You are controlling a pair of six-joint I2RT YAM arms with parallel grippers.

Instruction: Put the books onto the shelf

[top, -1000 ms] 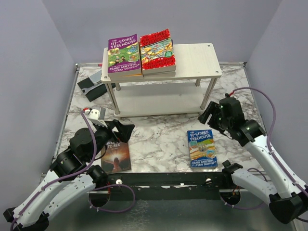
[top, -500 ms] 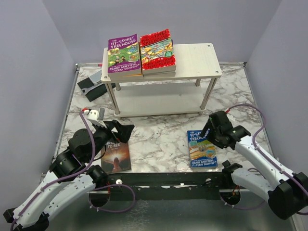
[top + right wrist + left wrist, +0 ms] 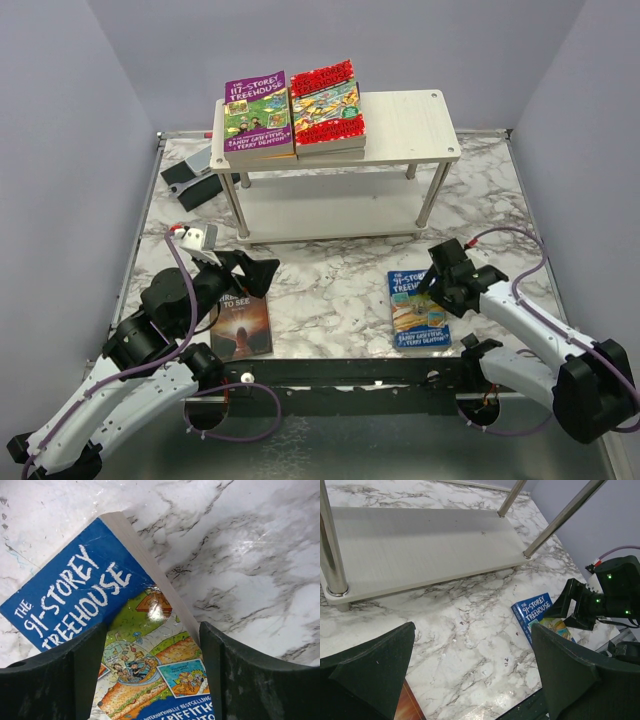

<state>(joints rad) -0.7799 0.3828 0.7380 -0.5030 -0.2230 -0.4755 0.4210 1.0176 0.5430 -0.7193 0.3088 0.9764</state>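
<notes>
We see the blue book [image 3: 420, 312], "The 91-Storey Treehouse", lying flat & face up on the marble table [image 3: 340, 275]. It sits at the near right, in front of the shelf [image 3: 405, 120] & well apart from it. The right gripper [image 3: 152, 630] is down over the bk's far right corner, jaws released & wide. In the wrist view one finger is over the cover, the other over marble just past the page edge, so that edge runs btwn them. Nothing is clamped; we can't tell if the tips touch the cover.

On the shelf's top board, left half, the purple book [image 3: 257, 115] & the red book [image 3: 327, 100] lie side by side, face up. Each is stacked on other bks whose covers we can't see.

The dark book [image 3: 240, 325] lies flat at the near left of the table. The left gripper [image 3: 258, 275] hangs over its far edge w/ jaws fully apart, holding nothing. A grey device [image 3: 195, 172] lies on the table just left of the shelf, by its leg.
</notes>
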